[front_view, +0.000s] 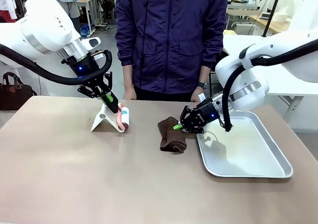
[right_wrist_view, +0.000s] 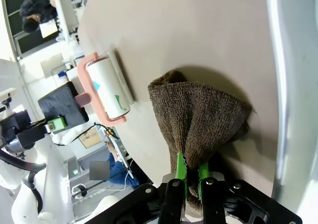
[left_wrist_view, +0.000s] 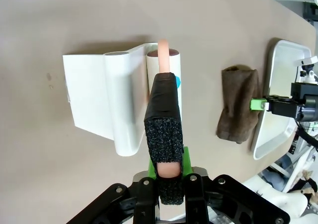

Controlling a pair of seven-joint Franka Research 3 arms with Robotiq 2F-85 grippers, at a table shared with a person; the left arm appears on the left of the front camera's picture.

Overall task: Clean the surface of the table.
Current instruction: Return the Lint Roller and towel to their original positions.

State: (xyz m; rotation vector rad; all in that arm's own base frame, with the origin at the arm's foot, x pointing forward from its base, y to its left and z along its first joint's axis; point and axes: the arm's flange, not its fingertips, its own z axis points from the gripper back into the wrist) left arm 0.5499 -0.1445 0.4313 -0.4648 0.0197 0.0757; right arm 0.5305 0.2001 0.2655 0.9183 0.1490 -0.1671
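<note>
The brownish table [front_view: 99,174] carries a lint roller [front_view: 124,118] with a pink frame, lying against its white cover [front_view: 103,118]. My left gripper [front_view: 110,105] is shut on the roller's black foam-wrapped handle [left_wrist_view: 164,110]; in the left wrist view the gripper [left_wrist_view: 168,167] clamps the handle low down, and the white roll [left_wrist_view: 175,67] points away. A brown cloth [front_view: 171,137] lies at mid table. My right gripper [front_view: 178,126] is shut on its right edge, and in the right wrist view this gripper [right_wrist_view: 190,177] pinches a lifted fold of the cloth [right_wrist_view: 198,119].
A metal tray [front_view: 248,149] sits at the right, close to the cloth's side, with my right arm over its near-left corner. A person in a purple jacket [front_view: 171,35] stands at the far edge, hands [front_view: 130,93] near the table. The front half of the table is bare.
</note>
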